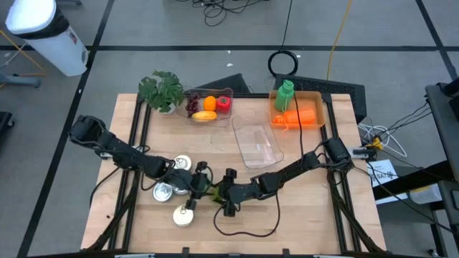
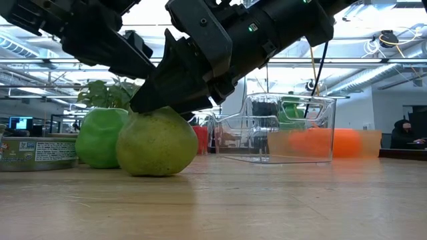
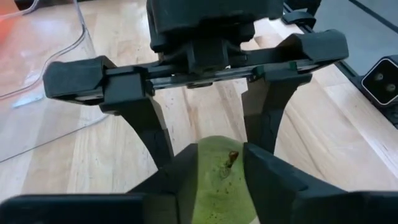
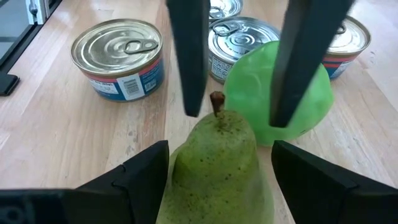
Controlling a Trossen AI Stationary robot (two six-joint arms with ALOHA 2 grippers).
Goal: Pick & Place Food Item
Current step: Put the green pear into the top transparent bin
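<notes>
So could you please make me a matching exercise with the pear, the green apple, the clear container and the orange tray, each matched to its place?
1. pear
2. green apple
3. clear container
4. orange tray

A. holds a green bottle
B. mid-table, nothing inside
C. between the left hand and the right hand
D. beside the tin cans

Pairs: 1-C, 2-D, 3-B, 4-A
</notes>
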